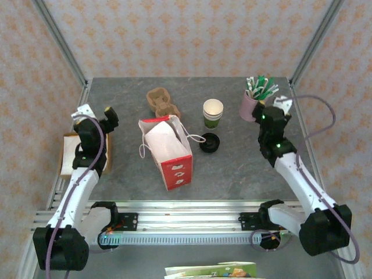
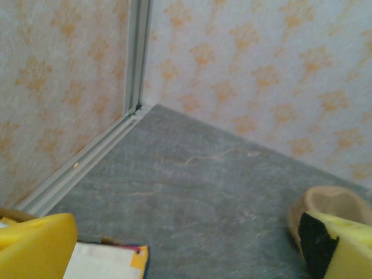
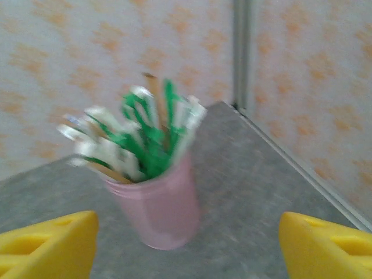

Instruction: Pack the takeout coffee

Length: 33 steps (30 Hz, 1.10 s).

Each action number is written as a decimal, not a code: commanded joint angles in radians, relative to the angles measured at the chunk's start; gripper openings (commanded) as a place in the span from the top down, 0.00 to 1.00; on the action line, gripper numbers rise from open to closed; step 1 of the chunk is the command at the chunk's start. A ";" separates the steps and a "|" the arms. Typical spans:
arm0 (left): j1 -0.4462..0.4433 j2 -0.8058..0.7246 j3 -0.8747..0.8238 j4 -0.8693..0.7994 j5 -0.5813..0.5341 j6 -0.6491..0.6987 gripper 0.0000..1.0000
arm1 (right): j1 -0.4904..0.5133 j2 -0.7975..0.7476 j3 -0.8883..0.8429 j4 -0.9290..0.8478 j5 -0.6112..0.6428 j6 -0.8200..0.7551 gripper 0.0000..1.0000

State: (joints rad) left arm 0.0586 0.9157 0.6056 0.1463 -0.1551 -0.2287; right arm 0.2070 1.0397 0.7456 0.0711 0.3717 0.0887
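Seen from above, my left claw (image 1: pixel 97 114) hangs spread wide over the left side of the grey bench (image 1: pixel 244 174), gripping nothing; on its wrist camera the yellow fingers (image 2: pixel 35 247) sit at opposite lower corners with bare bench between them. Beside that arm lies a shallow brown tray (image 1: pixel 109 153) holding a white sheet (image 1: pixel 70 152). My right claw (image 1: pixel 275 107) is likewise spread and empty at the far right, just beside a pink cup (image 1: pixel 251 106) stuffed with what look like green-and-white stirrers (image 1: pixel 261 87); its blurred wrist camera shows the pink cup upright ahead of the fingers, apart from both. At the centre stands a red-and-white paper bag (image 1: pixel 174 165), mouth open and facing up. Behind it rests a brown moulded cup carrier (image 1: pixel 162 102), whose rim also shows at the right edge of the left wrist camera. Right of the carrier is a stack of lidless green cups (image 1: pixel 213 114) with cream insides, and just in front of them a loose black lid (image 1: pixel 209 142) lies flat on the bench, near the bag's right side. Where the takeout coffee is I cannot tell: from this angle the bag's interior reads as white folds, its lower part hidden by its own walls. Printed leaflets (image 1: pixel 212 270) lie on the near side of the rail (image 1: pixel 186 221) that carries both arm bases
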 commanded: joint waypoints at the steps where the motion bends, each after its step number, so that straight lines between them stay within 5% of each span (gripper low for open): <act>1: -0.005 0.006 -0.125 0.282 -0.047 0.064 0.01 | -0.007 -0.026 -0.175 0.297 0.088 -0.008 0.18; 11: -0.005 0.336 -0.377 0.853 0.088 0.048 0.01 | -0.016 0.295 -0.462 0.936 0.004 -0.147 0.18; 14: -0.005 0.443 -0.374 0.951 0.120 0.098 0.01 | -0.032 0.368 -0.480 1.045 -0.102 -0.197 0.17; 16: -0.005 0.469 -0.317 0.876 0.150 0.135 0.01 | -0.058 0.391 -0.486 1.055 -0.186 -0.193 0.18; 19: -0.004 0.595 -0.362 1.106 0.231 0.189 0.01 | -0.134 0.426 -0.552 1.187 -0.375 -0.172 0.17; 22: -0.013 0.625 -0.400 1.200 0.199 0.186 0.01 | -0.162 0.491 -0.534 1.223 -0.423 -0.159 0.15; 25: -0.017 0.620 -0.392 1.171 0.187 0.191 0.01 | -0.186 0.485 -0.515 1.171 -0.449 -0.139 0.00; 33: -0.020 0.620 -0.393 1.179 0.187 0.195 0.01 | -0.185 0.478 -0.515 1.162 -0.418 -0.130 0.00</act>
State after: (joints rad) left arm 0.0452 1.5360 0.2192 1.2598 0.0193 -0.0505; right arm 0.0250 1.5211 0.2153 1.1854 -0.0380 -0.0528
